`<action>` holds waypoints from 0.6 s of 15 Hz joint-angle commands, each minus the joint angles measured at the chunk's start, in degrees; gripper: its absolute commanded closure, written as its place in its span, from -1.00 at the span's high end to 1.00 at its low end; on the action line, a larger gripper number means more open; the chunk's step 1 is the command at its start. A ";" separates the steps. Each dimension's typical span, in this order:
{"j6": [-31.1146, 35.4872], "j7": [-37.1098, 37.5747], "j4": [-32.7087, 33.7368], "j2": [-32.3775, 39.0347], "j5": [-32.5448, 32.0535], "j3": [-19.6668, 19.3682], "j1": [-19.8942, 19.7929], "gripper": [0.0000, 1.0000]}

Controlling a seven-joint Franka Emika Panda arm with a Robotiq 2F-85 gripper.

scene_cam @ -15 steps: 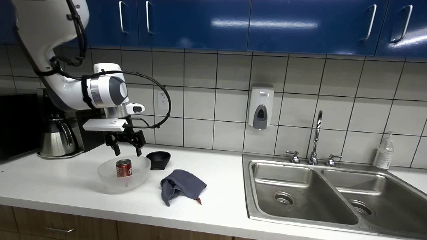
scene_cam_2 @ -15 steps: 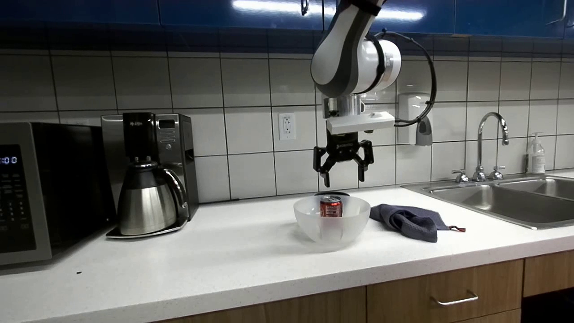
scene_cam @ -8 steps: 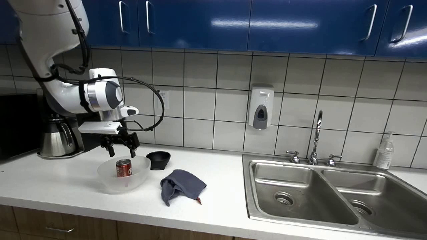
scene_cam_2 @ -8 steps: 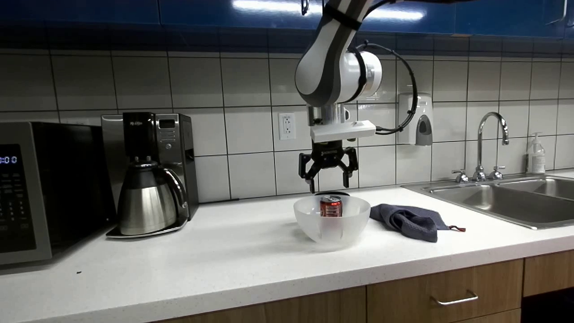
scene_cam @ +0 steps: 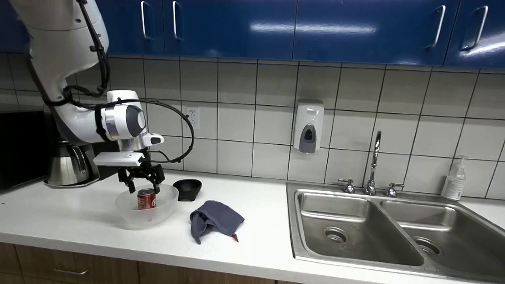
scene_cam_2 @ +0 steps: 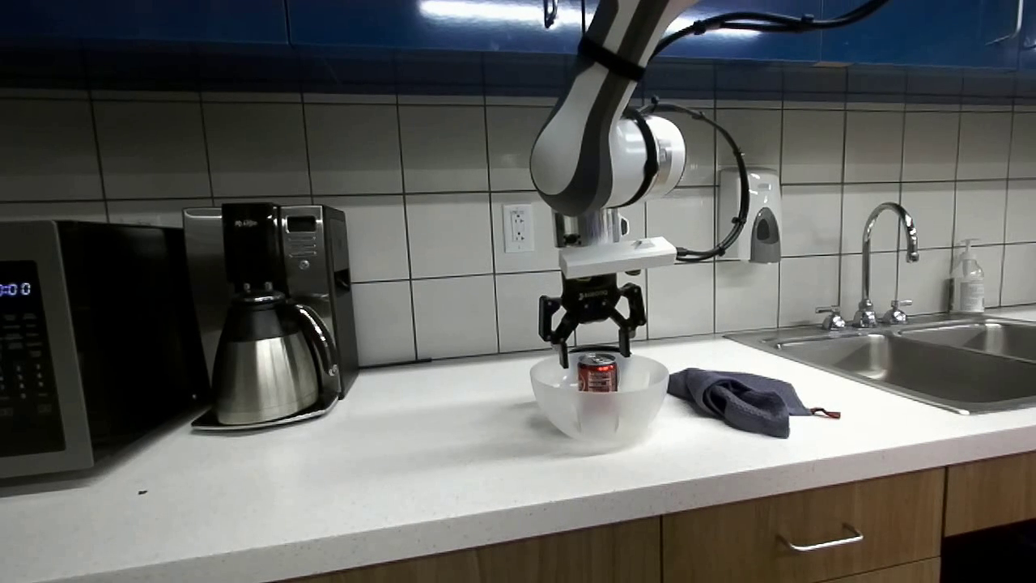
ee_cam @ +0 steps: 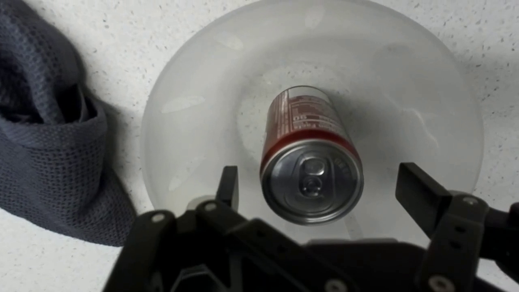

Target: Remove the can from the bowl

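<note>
Can (scene_cam_2: 597,375) in bowl (scene_cam_2: 600,416), claw (scene_cam_2: 595,355) pointing down, spread

Crumpled grey cloth (scene_cam: 217,219), black cup (scene_cam: 188,188), double steel sink (scene_cam: 396,227), coffee maker (scene_cam_2: 275,324), microwave (scene_cam_2: 121,332)

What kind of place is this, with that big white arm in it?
Most likely a kitchen, though whether at home or at work I can't tell: there's a double sink, a coffee maker and a microwave.

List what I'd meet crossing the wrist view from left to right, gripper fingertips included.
Gray-blue cloth, one fingertip, can, other fingertip. The bowl spreads behind those last three in the picture, so I leave it out.
</note>
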 commanded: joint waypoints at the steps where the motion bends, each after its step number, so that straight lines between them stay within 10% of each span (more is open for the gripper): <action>1: 1.05 0.89 0.54 1.25 -0.05 -1.04 0.97 1.00; 9: 2.84 0.60 0.33 3.25 0.31 -1.61 1.41 1.00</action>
